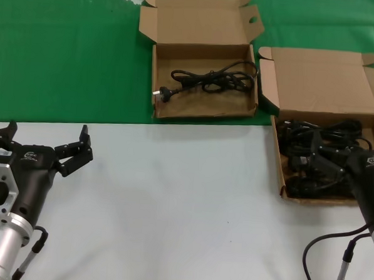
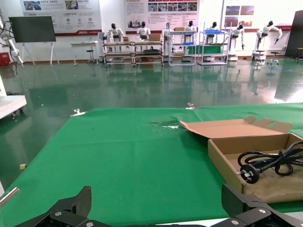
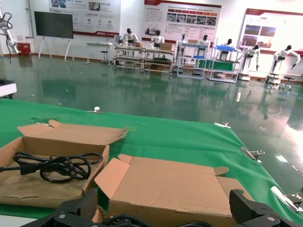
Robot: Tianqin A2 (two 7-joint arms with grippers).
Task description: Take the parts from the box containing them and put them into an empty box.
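The box containing the parts (image 1: 280,164) stands at the right and holds a pile of black coiled power cords (image 1: 313,131). Its lid (image 1: 322,81) stands behind it. My right gripper (image 1: 314,162) is open, above this box and the cords. In the right wrist view its fingers (image 3: 90,204) spread wide before the lid (image 3: 175,184), with cords (image 3: 123,220) just below. The other box (image 1: 204,109), at centre back, holds one cord (image 1: 209,80), also seen in the left wrist view (image 2: 270,163). My left gripper (image 1: 47,136) is open and empty over the white table.
The green cloth (image 1: 60,52) covers the back of the table and the white surface (image 1: 184,202) the front. The centre box's lid (image 1: 196,18) has side flaps. The two boxes stand close together, their corners almost touching.
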